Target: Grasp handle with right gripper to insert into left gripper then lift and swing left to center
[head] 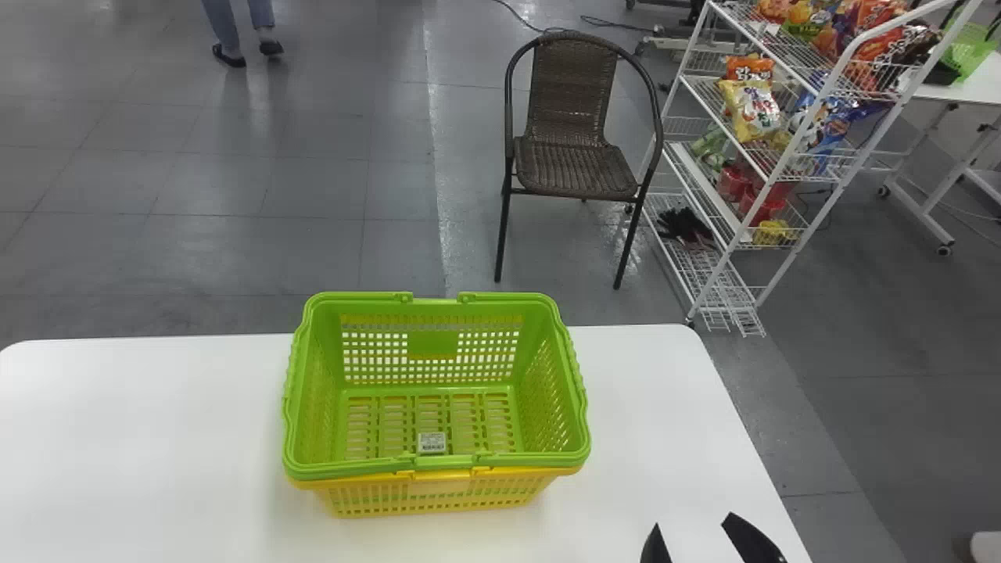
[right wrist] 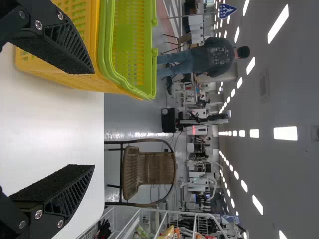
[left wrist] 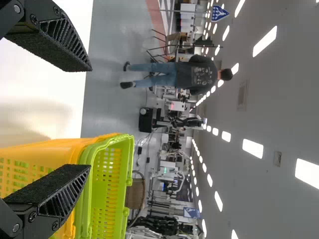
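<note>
Fingers (right wrist: 60, 47) parted wide, the right gripper (head: 694, 536) waits over the near right part of a white table (head: 156, 438), the green basket (head: 317, 407) ahead of it and to its left. The left gripper (left wrist: 90, 118), its 2 fingers also spread wide, is on the basket's other flank. Nested in a yellow basket (head: 438, 486), the green basket sits on the tabletop with its long axis running left to right across the robot's front. Its near handle (head: 443, 462) appears folded flat along the near long rim, parallel to that axis. For the right gripper, named by the task for the 1st grasp, the move likely calls for a leftward and forward reach, with 1 finger worked under the handle; which gripper is nearer, the views leave unclear.
</note>
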Tool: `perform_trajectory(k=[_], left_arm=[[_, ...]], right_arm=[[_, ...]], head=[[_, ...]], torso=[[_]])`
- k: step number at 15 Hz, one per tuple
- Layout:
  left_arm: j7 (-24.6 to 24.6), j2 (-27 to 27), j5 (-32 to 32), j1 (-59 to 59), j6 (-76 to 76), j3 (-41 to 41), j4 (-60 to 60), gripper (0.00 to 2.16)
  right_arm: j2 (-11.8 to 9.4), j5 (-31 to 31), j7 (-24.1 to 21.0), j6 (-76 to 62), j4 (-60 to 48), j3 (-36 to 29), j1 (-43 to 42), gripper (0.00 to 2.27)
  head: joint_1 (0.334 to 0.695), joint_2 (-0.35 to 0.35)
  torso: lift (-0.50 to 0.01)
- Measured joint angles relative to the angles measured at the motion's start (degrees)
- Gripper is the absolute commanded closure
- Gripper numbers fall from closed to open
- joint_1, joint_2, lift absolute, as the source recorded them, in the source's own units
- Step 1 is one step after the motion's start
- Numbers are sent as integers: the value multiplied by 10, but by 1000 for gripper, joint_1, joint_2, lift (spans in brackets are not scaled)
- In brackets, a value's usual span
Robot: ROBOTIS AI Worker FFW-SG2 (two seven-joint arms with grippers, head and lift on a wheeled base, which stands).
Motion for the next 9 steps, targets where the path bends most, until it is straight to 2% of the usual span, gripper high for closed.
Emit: perform_trajectory(k=[9], left_arm=[[-2, 0, 2, 0, 0, 0, 1, 124]], right_arm=[[0, 0, 0, 2, 0, 0, 0, 157]], head=[[695, -180]], torso=[[0]])
